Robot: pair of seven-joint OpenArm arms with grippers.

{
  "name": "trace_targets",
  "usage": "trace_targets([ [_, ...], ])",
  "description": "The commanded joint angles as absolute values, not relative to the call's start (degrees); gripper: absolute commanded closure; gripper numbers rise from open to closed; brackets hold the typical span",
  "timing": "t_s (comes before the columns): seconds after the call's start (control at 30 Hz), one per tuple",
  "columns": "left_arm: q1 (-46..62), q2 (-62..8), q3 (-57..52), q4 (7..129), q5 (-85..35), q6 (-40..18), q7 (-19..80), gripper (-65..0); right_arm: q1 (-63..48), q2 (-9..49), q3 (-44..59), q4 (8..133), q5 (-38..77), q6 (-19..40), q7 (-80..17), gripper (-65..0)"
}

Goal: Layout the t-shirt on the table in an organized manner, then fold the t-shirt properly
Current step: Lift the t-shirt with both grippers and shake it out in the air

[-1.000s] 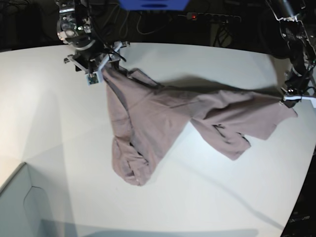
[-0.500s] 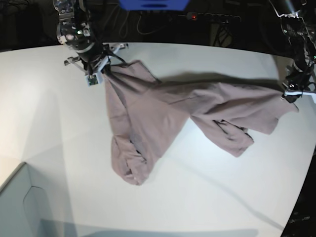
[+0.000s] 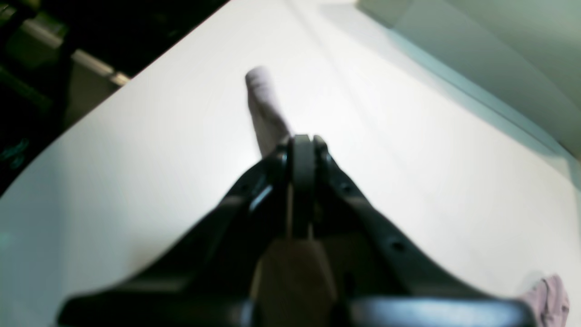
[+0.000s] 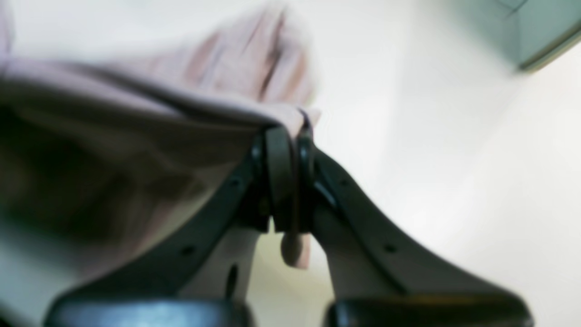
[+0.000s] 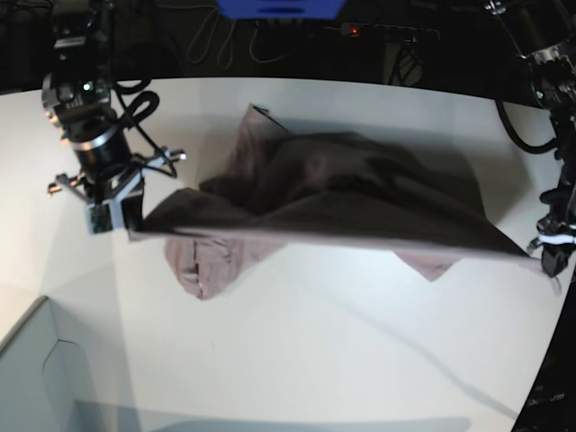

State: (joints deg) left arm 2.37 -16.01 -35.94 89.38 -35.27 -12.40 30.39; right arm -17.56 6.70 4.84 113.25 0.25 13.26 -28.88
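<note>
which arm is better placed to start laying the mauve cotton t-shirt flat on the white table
Neither clearly. The left gripper and right gripper each pinch one end of the mauve cotton t-shirt, stretched between them above the white table. Lowering together looks best.

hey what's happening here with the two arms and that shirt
A two-armed robot is spreading out a pinkish-brown t-shirt over a white table. The right gripper is shut on one edge of the shirt and the left gripper is shut on the opposite edge, so the cloth is stretched in a taut line between them. Part of the shirt hangs lifted and part drapes onto the table behind. It is not laid flat yet, and no folding has begun.
</note>
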Motion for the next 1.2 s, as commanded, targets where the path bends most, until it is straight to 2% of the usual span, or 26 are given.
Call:
trace_targets([
  [0.0,0.4,-17.8,-35.21,90.33,-35.65,-12.53,28.53,-0.1,-16.31,7.08,5.05,114.42,0.22,12.79,-27.3,0.0],
  [0.13,-5.41,-18.95,-30.2,87.16,-35.65,-12.53,28.44,-0.1,-10.33,7.25,5.32,114.07,0.04,13.41,-27.3,0.0],
  [0.3,-15.52,-18.95,-24.57,80.75,-35.65,-12.09,28.53,-0.1,1.01,9.36,5.23,109.93,0.04,17.71,-27.3,0.0],
  [0.77,-47.69,-19.03,-11.65,65.71,-35.56,-11.91,28.09,-0.1,44.62,18.24,2.07,80.92,0.04,17.89,-27.3,0.0],
  [0.93,-58.07,-18.33,-8.75,59.65,-35.65,-11.91,27.82,-0.1,58.24,19.12,-0.4,72.92,0.04,17.89,-27.12,0.0],
  [1.07,-67.12,-15.87,-8.48,53.41,-35.65,-11.91,23.69,-0.1,68.88,19.82,-0.4,67.38,0.04,17.89,-27.03,0.0],
  [1.17,-71.08,-15.6,-8.48,51.38,-35.65,-11.91,22.73,-0.1,73.45,20.0,-0.75,66.07,0.04,17.89,-27.12,0.0],
])
